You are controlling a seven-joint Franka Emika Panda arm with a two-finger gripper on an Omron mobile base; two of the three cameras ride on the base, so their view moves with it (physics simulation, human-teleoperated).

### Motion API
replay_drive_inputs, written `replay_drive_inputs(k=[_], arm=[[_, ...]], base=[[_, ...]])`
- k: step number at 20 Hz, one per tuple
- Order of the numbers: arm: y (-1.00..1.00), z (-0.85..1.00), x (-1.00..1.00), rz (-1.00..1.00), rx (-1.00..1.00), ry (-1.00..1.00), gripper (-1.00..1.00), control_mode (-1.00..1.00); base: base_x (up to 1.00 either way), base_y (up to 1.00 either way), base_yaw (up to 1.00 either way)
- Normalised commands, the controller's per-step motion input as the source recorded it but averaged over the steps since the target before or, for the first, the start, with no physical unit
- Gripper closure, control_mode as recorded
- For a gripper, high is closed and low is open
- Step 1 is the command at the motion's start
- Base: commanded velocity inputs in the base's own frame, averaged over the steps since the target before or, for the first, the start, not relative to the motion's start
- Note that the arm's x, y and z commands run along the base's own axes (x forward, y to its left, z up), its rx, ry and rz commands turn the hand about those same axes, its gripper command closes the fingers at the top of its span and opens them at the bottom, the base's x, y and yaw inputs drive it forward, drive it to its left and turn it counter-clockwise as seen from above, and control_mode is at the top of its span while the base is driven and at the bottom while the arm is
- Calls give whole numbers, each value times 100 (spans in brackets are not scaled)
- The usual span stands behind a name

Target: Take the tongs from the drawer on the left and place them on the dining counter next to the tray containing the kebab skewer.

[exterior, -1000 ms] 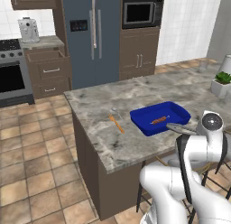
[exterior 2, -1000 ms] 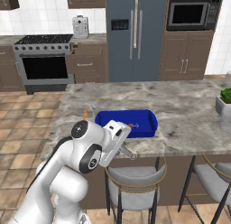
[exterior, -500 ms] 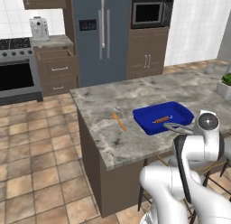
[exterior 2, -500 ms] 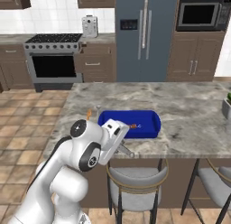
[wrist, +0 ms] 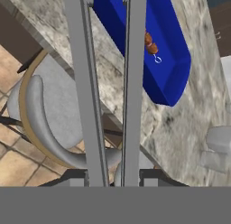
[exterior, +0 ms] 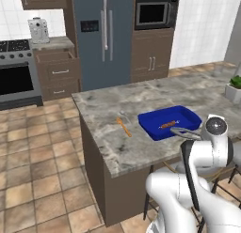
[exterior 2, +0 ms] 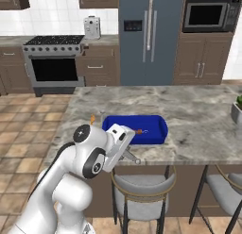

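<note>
From the open dark brown wooden drawer (exterior: 55, 56) at far left I've fetched the slim grey metal tongs (wrist: 108, 83), clamped in my claw (wrist: 113, 175) beside the blue tray (exterior: 168, 121), not yet on the marbled grey-beige worktop (exterior: 117, 143).

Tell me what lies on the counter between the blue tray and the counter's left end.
In the left base view, a small orange utensil lies on the dining counter beside the tray.

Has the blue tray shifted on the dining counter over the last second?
No. The blue tray keeps its spot beside the orange utensil on the dining counter; the whole picture slid because the base drove.
</note>
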Motion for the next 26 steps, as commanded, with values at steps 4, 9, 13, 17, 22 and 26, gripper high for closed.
replay_drive_inputs(k=[4,9,13,17,22,26], arm=[[0,0,0,0,0,0,100,100],[0,0,0,0,0,0,100,100],[0,0,0,0,0,0,100,100],[0,0,0,0,0,0,100,100],[0,0,0,0,0,0,100,100],[0,0,0,0,0,0,100,100]], base=[[72,38,3],[-3,49,28],[-19,18,30],[68,27,5],[100,10,0],[100,14,0]])
